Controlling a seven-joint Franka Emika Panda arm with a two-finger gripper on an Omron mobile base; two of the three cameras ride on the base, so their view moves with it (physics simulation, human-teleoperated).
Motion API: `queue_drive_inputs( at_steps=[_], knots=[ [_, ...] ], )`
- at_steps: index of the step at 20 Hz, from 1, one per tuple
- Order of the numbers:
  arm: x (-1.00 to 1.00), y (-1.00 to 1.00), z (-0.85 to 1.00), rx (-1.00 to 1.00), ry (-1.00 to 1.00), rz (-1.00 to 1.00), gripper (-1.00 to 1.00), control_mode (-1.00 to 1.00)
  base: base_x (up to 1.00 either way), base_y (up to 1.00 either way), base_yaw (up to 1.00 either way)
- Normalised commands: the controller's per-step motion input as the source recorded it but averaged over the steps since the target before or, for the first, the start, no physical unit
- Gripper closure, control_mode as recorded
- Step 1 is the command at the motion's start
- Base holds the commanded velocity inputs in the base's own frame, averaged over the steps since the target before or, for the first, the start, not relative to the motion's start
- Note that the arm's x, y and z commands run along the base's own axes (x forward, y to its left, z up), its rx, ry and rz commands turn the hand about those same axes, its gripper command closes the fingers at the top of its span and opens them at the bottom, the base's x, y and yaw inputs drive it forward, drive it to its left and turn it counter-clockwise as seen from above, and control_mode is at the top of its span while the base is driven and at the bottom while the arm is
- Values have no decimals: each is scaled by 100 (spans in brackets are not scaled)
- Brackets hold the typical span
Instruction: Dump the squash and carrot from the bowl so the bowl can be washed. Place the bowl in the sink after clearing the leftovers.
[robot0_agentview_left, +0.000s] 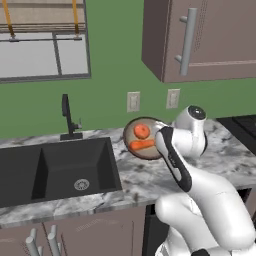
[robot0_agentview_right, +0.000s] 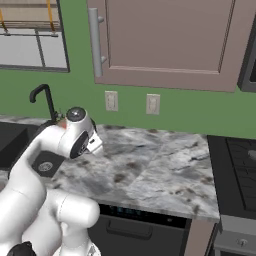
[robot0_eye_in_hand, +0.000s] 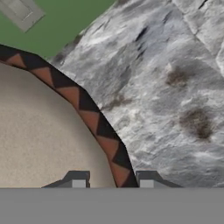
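Observation:
The bowl (robot0_agentview_left: 145, 138) is tipped up over the marble counter right of the sink (robot0_agentview_left: 75, 165), its brown inside facing the left base view. The rounded squash (robot0_agentview_left: 142, 131) and the slim carrot (robot0_agentview_left: 142, 145) lie inside it, squash above carrot. My arm's forearm covers the bowl's right edge there. In the hand view the gripper (robot0_eye_in_hand: 112, 183) is shut on the bowl's dark patterned rim, one fingertip (robot0_eye_in_hand: 78, 181) on each side, and the bowl's tan surface (robot0_eye_in_hand: 43, 131) spreads to the left. Counter shows beyond the rim.
A black faucet (robot0_agentview_left: 66, 117) stands behind the sink basin, which has a silver drain (robot0_agentview_left: 81, 184). Wall cabinets (robot0_agentview_left: 200, 40) hang above the counter (robot0_agentview_right: 160, 165). A stove (robot0_agentview_right: 240, 165) sits at the far right. Two outlets (robot0_agentview_right: 111, 100) are on the green wall.

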Motion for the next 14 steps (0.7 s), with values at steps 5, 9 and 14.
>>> queue_drive_inputs(
  at_steps=[5, 9, 14],
  knots=[
    [24, 100, 53, -17, 20, 11, 100, -100, 0, 0, 0],
    [25, 87, 29, -3, 35, 15, 100, -100, 0, 0, 0],
    [16, 38, 12, 0, 30, 15, 100, -100, 0, 0, 0]
  ],
)
